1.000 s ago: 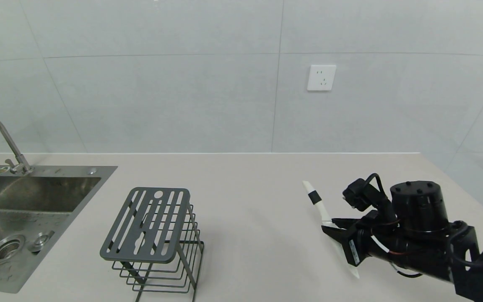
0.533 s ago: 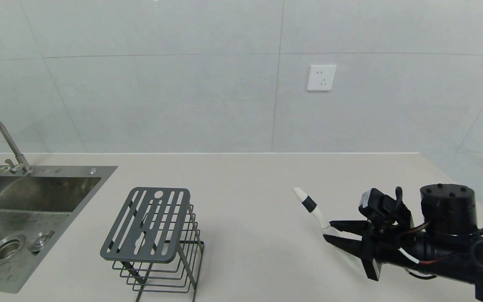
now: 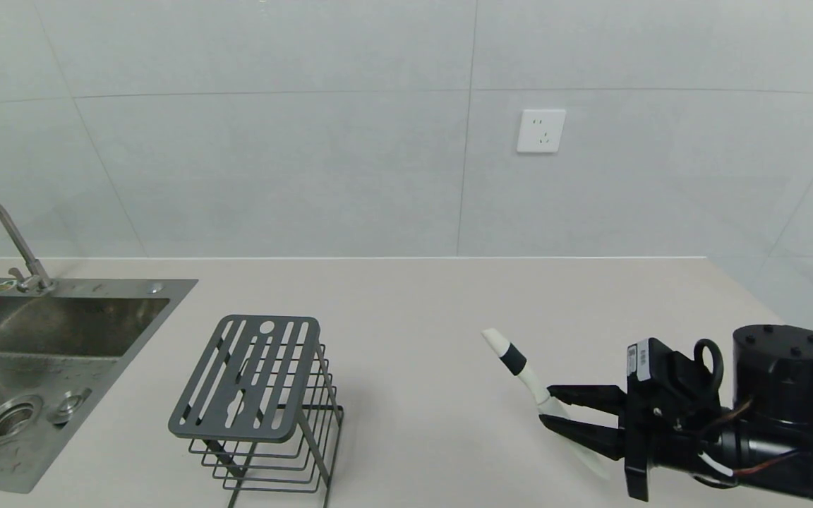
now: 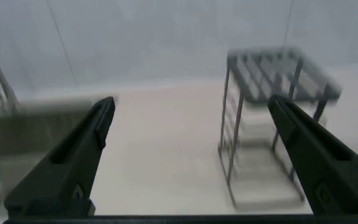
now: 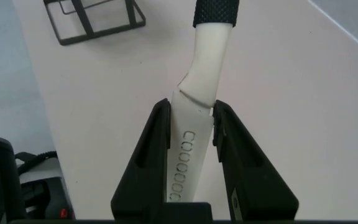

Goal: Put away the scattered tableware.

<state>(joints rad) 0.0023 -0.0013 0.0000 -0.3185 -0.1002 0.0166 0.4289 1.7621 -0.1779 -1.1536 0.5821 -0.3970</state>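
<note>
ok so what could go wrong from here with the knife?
1. The right gripper pinches the white knife on its flat blade, with the handle sticking far out; it may pivot or slip.
2. The slots in the rack look narrow; a tilted blade could jam or push the rack across the counter.

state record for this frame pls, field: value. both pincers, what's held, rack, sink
right pincer: shut on white utensil, above the counter, right side
white utensil: clamped on its flat part; black-banded handle sticks out past the fingertips toward the rack
left pincer: open, holding nothing, facing the rack
rack: dark, slotted top on wire frame, upright on the counter left of the utensil
sink: steel, far left; faucet at its back edge
</note>
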